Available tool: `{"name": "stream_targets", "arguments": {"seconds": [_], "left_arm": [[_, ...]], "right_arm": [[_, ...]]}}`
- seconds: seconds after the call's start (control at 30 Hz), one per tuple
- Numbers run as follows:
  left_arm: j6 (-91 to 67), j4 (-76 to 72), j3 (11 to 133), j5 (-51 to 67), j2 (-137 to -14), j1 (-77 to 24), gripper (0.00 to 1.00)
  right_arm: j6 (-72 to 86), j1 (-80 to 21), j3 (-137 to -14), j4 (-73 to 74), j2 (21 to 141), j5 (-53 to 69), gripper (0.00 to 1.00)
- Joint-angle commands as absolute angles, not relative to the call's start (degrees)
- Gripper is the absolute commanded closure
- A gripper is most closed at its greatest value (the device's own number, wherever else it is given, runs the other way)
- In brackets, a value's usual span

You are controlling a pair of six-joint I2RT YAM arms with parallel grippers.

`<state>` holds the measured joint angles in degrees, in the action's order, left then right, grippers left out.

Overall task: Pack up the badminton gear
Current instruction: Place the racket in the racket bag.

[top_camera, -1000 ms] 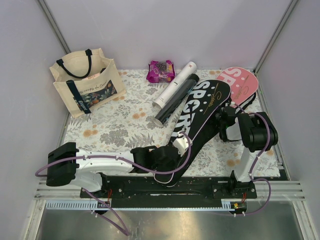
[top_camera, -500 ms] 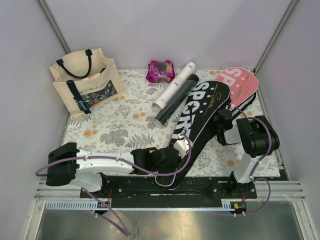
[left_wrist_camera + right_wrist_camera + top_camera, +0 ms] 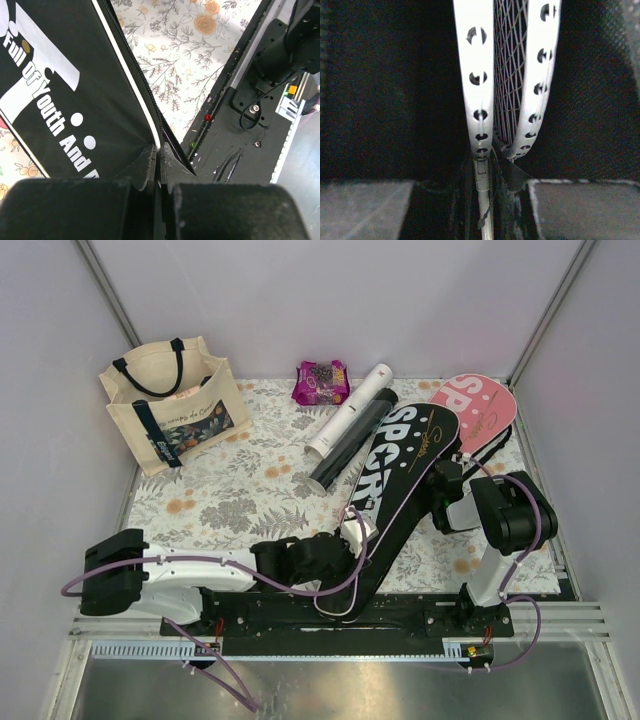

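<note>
Two rackets (image 3: 479,90) with white frames sit clamped at the throat in the right pincer (image 3: 492,200), dark fabric on both sides. The left pincer (image 3: 160,167) is closed on the zipper edge of the black cover (image 3: 405,465), which stretches diagonally across the worktop (image 3: 240,500).

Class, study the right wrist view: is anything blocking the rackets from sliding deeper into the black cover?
Nothing visible does. The rackets sit in the right gripper, with only the dark lining of the black cover around and ahead. The left gripper pinches the cover's edge towards its narrow end.
</note>
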<state>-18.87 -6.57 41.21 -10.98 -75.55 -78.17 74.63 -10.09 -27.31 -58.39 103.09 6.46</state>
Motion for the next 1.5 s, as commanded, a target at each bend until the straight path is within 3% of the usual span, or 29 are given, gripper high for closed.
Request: {"name": "stream_targets", "arguments": {"seconds": [0.0, 0.23, 0.37, 0.47, 0.57, 0.63, 0.83, 1.17, 1.3, 1.47], "left_arm": [[-19.2, -19.6, 39.3, -2.9, -70.8, -79.3, 1.0], [-20.0, -18.8, 37.5, -6.2, -70.7, -79.2, 1.0], [-19.6, -16.3, 39.6, -6.4, -73.6, -79.2, 0.85], [-19.4, -15.0, 40.6, -7.6, -74.2, -79.2, 0.75], [-18.5, -13.1, 41.5, -9.0, -74.7, -79.3, 0.69], [-18.0, -12.8, 41.4, -10.5, -75.1, -79.3, 0.64], [-16.8, -12.3, 41.8, -12.5, -77.4, -79.2, 0.6], [-18.0, -12.5, 40.1, -15.1, -76.5, -79.2, 0.59], [-19.2, -12.0, 39.6, -17.0, -76.4, -79.2, 0.59], [-19.5, -11.3, 39.3, -17.6, -76.3, -79.2, 0.57]], "right_arm": [[77.7, -10.8, -27.2, -61.9, 104.1, 0.4, 1.0], [76.4, -11.3, -26.6, -63.9, 104.9, -0.3, 1.0], [74.7, -11.8, -27.2, -59.6, 102.7, 1.9, 1.0], [74.4, -11.9, -25.8, -55.1, 98.6, 3.7, 0.82], [73.4, -11.8, -24.7, -46.7, 92.6, 6.8, 0.56], [71.8, -11.9, -25.0, -40.5, 89.6, 10.5, 0.46], [67.2, -11.3, -24.3, -20.8, 79.1, 12.1, 0.4], [59.3, -9.1, -26.0, 13.6, 57.5, 1.2, 0.37], [58.4, -9.0, -26.3, 21.0, 50.5, -6.2, 0.36], [57.0, -8.9, -24.3, 19.1, 39.8, -8.5, 0.34]]}}
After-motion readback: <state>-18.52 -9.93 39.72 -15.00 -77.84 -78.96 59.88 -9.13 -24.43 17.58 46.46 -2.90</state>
